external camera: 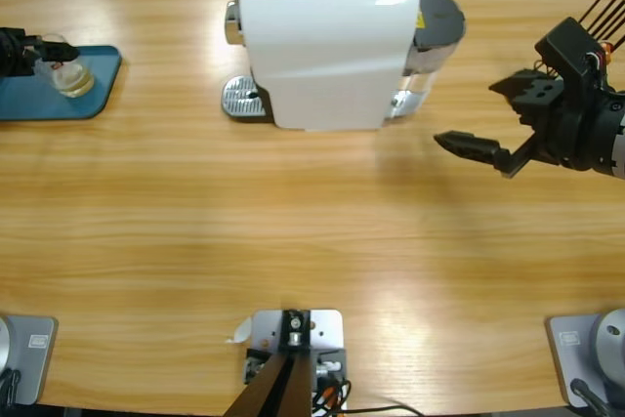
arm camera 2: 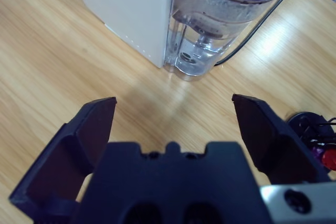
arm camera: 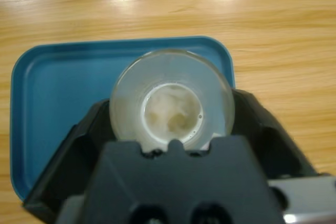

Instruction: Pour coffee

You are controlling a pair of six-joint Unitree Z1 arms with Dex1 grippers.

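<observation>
Closest under my left wrist camera sits my left hand (arm camera: pixel 170 129), its two black jaws clasped round a small clear glass cup (arm camera: pixel 171 103), one jaw on either side of the wall. Looking straight down into the cup, I see the coffee (arm camera: pixel 170 115), a shallow pale yellowish-brown pool on the bottom, far below the rim. Cup and hand are over a blue rounded-corner plastic tray (arm camera: pixel 58 93); I cannot tell whether the cup's base touches the tray or hangs just above it. From the high view the tray (external camera: pixel 59 95) lies at the far left of the long wooden surface (external camera: pixel 293 222), with the cup (external camera: pixel 66 73) at its upper part and my left hand (external camera: pixel 24 51) coming in from the left edge.

My right hand (arm camera 2: pixel 173 124) is spread wide and grasps nothing, only bare wood between the jaws. It hovers at the right side of the surface (external camera: pixel 498 124), aimed towards a white boxy coffee machine (external camera: pixel 327 46) that stands at the back near the middle. On the machine's right end is a clear plastic water tank with a dark lid (arm camera 2: pixel 220 19), near my right hand and well apart from the cup. A round metal drip plate (external camera: pixel 239 97) juts out at the machine's left foot.
</observation>
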